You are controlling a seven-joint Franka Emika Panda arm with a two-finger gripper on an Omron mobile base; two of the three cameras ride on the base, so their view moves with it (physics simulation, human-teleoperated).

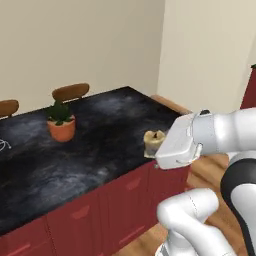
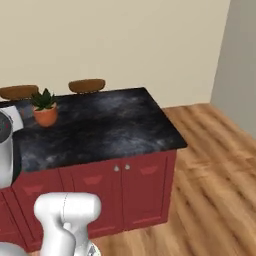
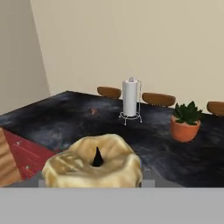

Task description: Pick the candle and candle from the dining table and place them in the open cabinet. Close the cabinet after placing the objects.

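Note:
A squat tan-yellow jar candle (image 3: 94, 168) with a dark wick sits right in front of the hand camera, between the fingers. My gripper (image 1: 156, 143) is shut on this candle (image 1: 153, 140) and holds it up near the front edge of the dining table (image 1: 100, 150). The white hand hides the fingers from the left base camera. The table's black marbled top (image 2: 115, 125) rests on dark red fronts with small silver knobs. The other candle is out of view. A dark red strip (image 1: 248, 90) shows at the right edge; I cannot tell whether it is the cabinet.
A potted plant (image 1: 61, 122) in an orange pot stands on the table's far side, and a paper towel holder (image 3: 130, 98) beyond it. A tiny reddish-brown lump (image 3: 93, 111) lies near the holder. Brown chairs (image 2: 86, 85) line the far edge. Wooden floor (image 2: 215, 165) lies to the right.

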